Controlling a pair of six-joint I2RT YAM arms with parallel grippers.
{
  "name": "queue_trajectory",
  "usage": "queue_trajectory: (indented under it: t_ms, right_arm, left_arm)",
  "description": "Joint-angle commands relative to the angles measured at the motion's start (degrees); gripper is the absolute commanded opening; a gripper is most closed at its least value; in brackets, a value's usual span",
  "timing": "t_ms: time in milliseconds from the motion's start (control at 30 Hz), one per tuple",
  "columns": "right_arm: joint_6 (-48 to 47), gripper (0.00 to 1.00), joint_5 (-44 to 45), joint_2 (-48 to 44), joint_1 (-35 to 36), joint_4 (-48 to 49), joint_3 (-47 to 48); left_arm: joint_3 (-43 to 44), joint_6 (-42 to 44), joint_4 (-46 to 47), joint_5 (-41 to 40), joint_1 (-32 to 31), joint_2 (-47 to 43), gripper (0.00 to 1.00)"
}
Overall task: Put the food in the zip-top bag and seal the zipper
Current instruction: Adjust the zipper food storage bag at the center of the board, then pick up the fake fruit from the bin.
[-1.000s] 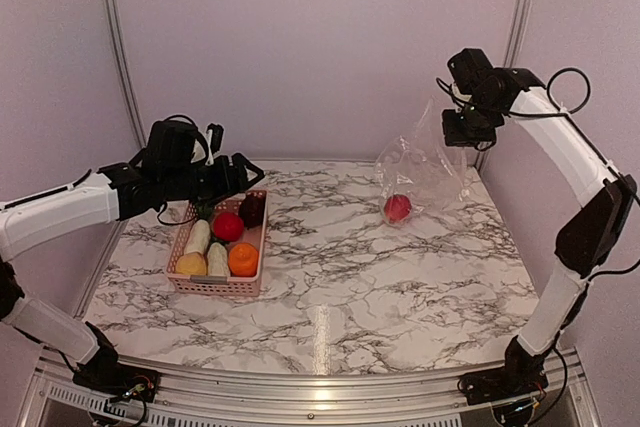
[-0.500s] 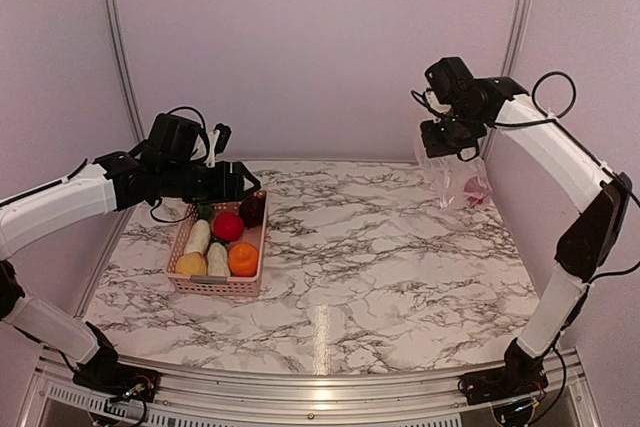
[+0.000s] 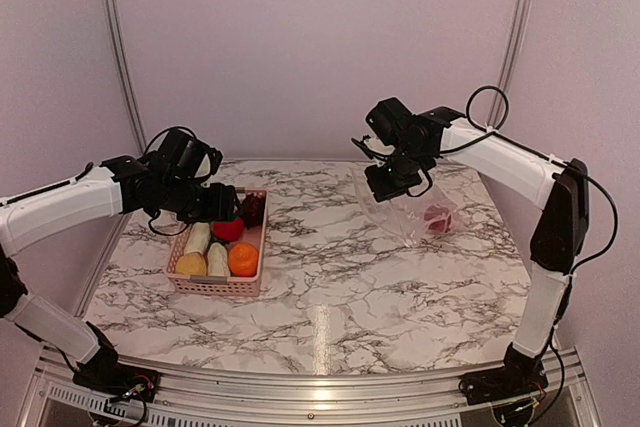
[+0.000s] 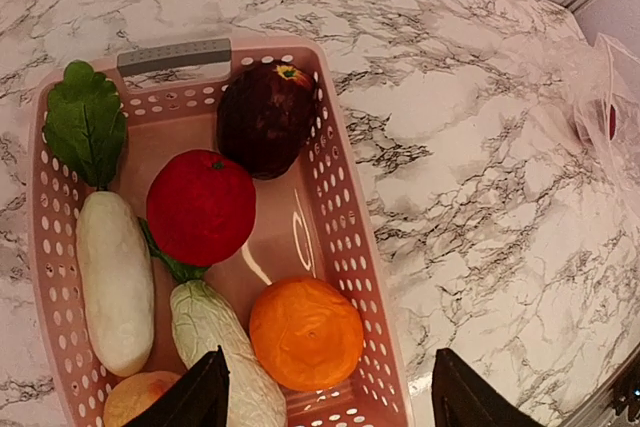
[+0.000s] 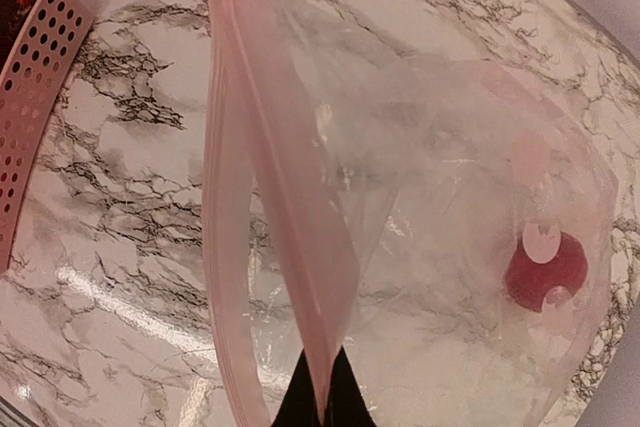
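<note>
Crinkly clear zip-top bag (image 5: 430, 197); perforated pink basket (image 4: 338, 197).

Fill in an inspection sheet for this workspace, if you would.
Surface: white grey-veined marble-patterned table top.
Job's things: clear crinkly plastic zip-top bag held up by its mouth edge, one red round toy piece inside; pink lattice plastic basket holds red round fruit, orange, two white radishes, dark brown piece, yellow fruit.
Clutter: nothing seen.
Grippers: left gripper open above the basket; right gripper shut on the bag's mouth edge.
Cables: black cable loops at both wrists.
Surroundings: pale walls, metal posts.
</note>
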Motion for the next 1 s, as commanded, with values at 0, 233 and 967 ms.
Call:
queue_trajectory:
  t_ms: [0,233,967]
  right_arm:
    - [0.2,0.0,-3.4,-0.5,0.9,2.5,2.4]
    - [0.1,0.0,-5.9,-1.9,1.0,3.9,0.7]
    - [1.5,0.0,-8.4,-3.9,0.9,5.3,-1.9]
  left_arm:
    - [-1.9,-3.2,-5.7,-5.6,0.2,0.7,0.71]
    - [-1.2,-4.6,-7.1,-8.7,0.3,4.2,0.73]
    - [14.5,29.4,-6.7,-6.9,7.3,24.4,0.95]
